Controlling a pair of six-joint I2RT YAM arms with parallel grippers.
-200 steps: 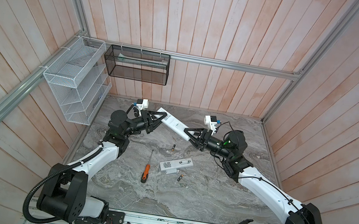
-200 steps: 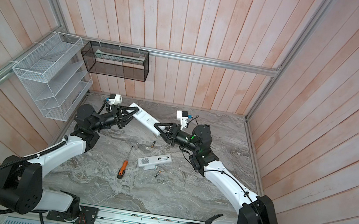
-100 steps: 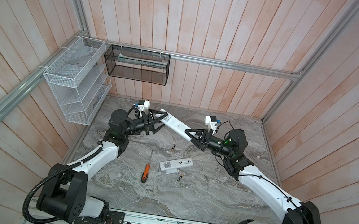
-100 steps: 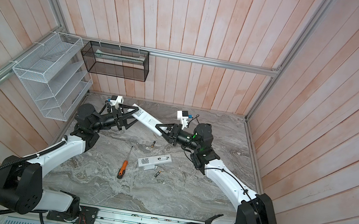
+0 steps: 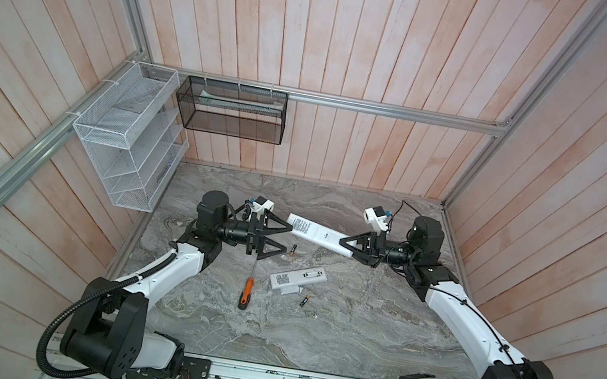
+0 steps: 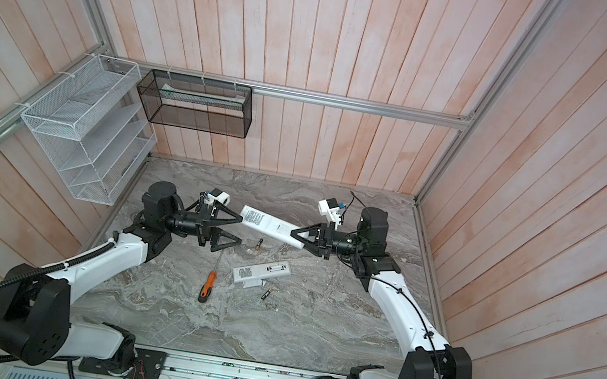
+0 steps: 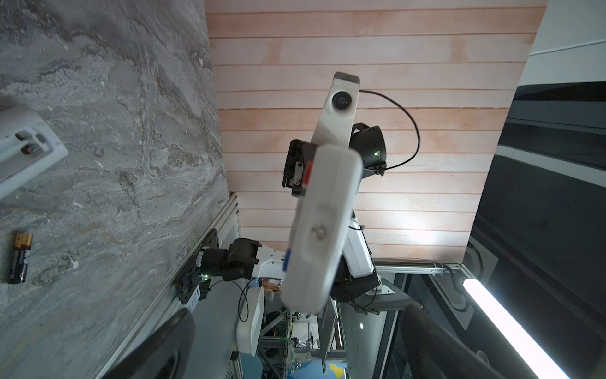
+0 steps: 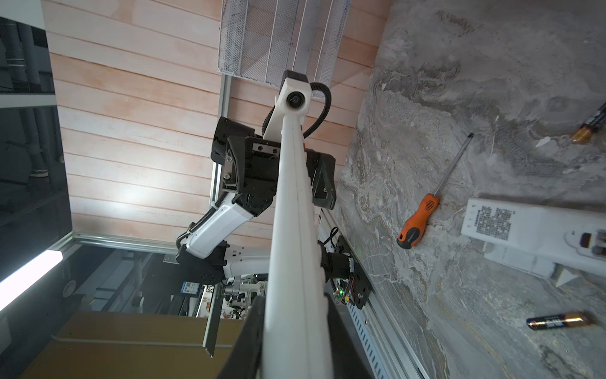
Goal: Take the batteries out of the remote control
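Half done, probably. Clamping long white plastic remote [image 5: 317,235] by one end in right gripper [image 5: 346,248], presenting free end just ahead of wide-open left gripper [image 5: 288,242].

an orange-handled screwdriver [image 5: 245,295] is laid flat on the grey marbled tabletop [image 5: 329,343], its shaft pointed toward the back wall. a white wire rack [image 5: 119,149] is hung left of the screwdriver, well apart. a black mesh basket [image 5: 231,112] is mounted beyond the screwdriver, on the back wall.
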